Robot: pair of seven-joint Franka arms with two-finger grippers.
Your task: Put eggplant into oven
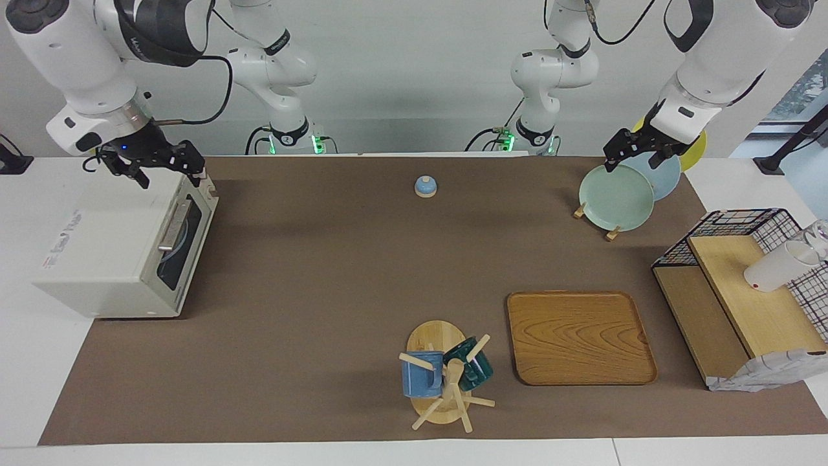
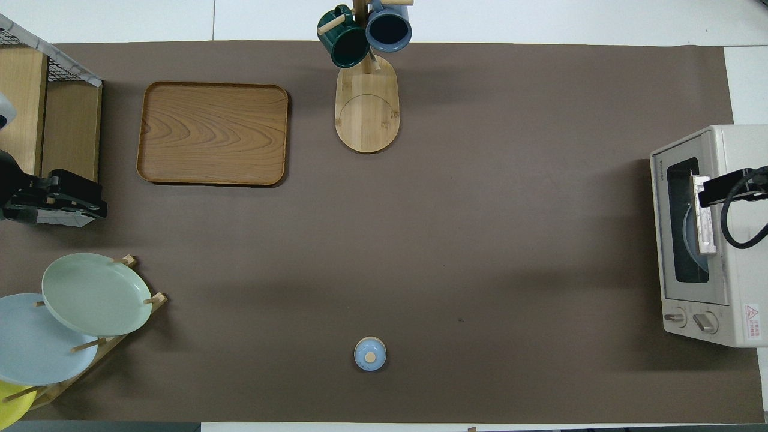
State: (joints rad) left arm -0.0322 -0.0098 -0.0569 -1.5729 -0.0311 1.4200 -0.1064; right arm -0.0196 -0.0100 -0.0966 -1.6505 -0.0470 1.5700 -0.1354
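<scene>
The cream-white oven (image 1: 103,259) stands at the right arm's end of the table, also in the overhead view (image 2: 735,156). Its dark glass door is shut, with the silver handle (image 1: 173,226) across it. Something pale and curved shows dimly through the glass. The eggplant is out of view in both views. My right gripper (image 1: 169,175) is open and empty above the oven's top front edge, over the handle in the overhead view (image 2: 705,192). My left gripper (image 1: 637,158) is open and empty above the table between the plate rack and the shelf, and it also shows in the overhead view (image 2: 90,204).
A rack holds a green plate (image 1: 614,197), a blue plate and a yellow one. A wooden tray (image 1: 579,336) and a mug tree (image 1: 446,369) with two mugs lie farther from the robots. A small blue lid (image 1: 425,186) lies nearer the robots. A wire-and-wood shelf (image 1: 744,298) stands at the left arm's end.
</scene>
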